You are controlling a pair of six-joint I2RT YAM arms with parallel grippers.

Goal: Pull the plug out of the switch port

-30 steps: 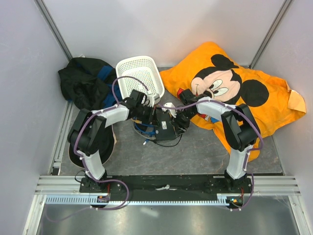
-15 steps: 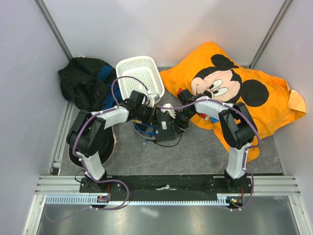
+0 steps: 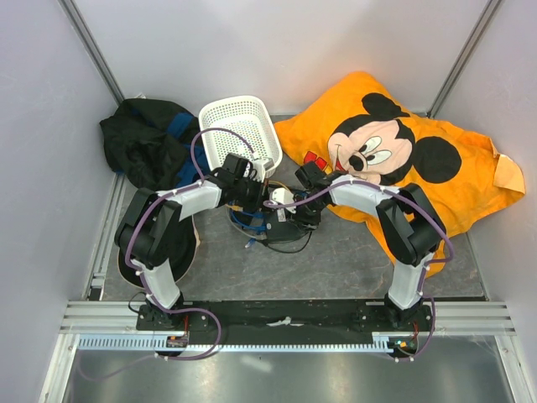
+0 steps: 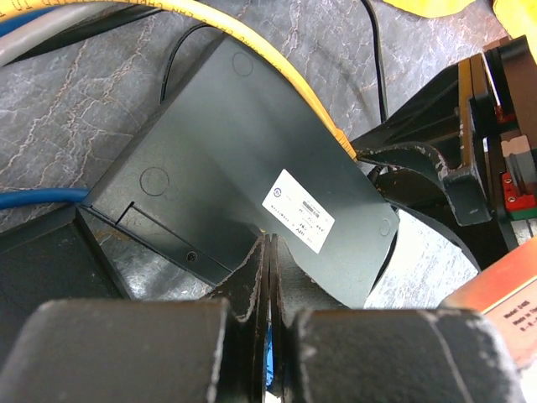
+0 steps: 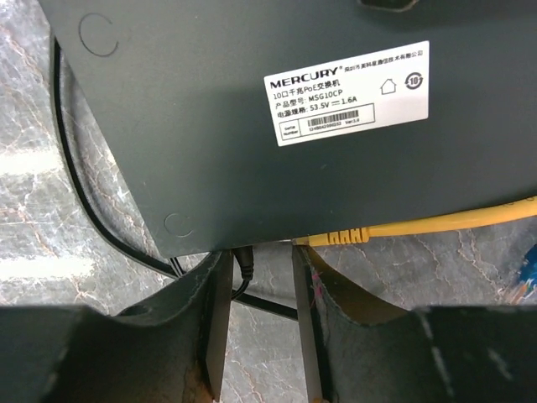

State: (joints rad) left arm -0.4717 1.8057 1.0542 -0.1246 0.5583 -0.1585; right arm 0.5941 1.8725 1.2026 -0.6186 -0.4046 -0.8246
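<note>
The switch (image 5: 210, 126) is a flat black box with a white label (image 4: 298, 210), lying between the arms (image 3: 281, 225). A black round plug (image 5: 245, 262) with a thin black cord and a yellow cable plug (image 5: 337, 237) both enter its near edge; the ports themselves are hidden under that edge. My right gripper (image 5: 258, 264) stands open around the black plug, which sits close to the left finger, while the yellow plug is just outside the right finger. My left gripper (image 4: 269, 245) is shut, its tips resting on the switch's top beside the label.
A yellow cable (image 4: 252, 42) arcs over the switch and a blue cable (image 4: 42, 199) leaves its far side. A white basket (image 3: 241, 126), a black bag (image 3: 143, 143) and an orange Mickey pillow (image 3: 403, 159) stand behind. An orange box (image 4: 495, 294) lies close by.
My right gripper has turned a little, and its jaws have narrowed. The left arm and the switch have stayed put.
</note>
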